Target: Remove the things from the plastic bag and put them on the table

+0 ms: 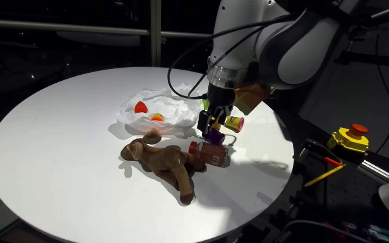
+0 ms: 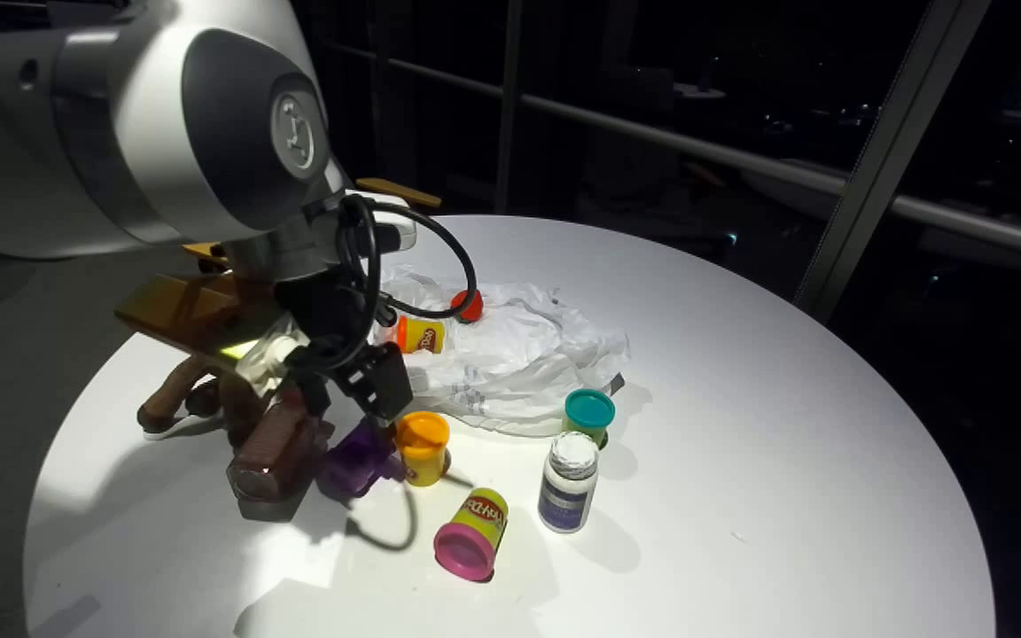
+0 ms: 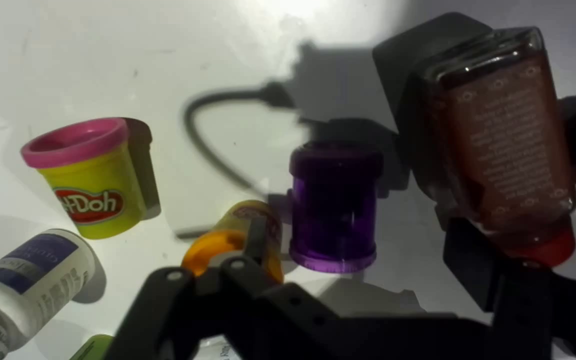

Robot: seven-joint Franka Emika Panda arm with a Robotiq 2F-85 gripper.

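My gripper (image 3: 355, 240) is open above the white table (image 1: 62, 175), its fingers apart on both sides of a purple container (image 3: 335, 210) that lies on the tabletop. No grip on it shows. An orange-lidded tub (image 2: 423, 452) stands close by one finger, and a brown jar with a red cap (image 1: 211, 155) lies by the opposite finger. The brown plush animal (image 1: 162, 158) lies beside that jar. Behind is the crumpled plastic bag (image 2: 519, 354); a red toy (image 1: 140, 107) and a yellow-and-orange tub (image 2: 422, 335) are on or in its film, which I cannot tell.
On the table, a pink-lidded tub (image 2: 466, 545) lies on its side. A white bottle (image 2: 568, 487) stands in front of a teal-lidded tub (image 2: 588, 416) near the bag's edge. Off the table's rim sit a yellow box with a red button (image 1: 348, 139) and a yellow pencil (image 1: 324, 175).
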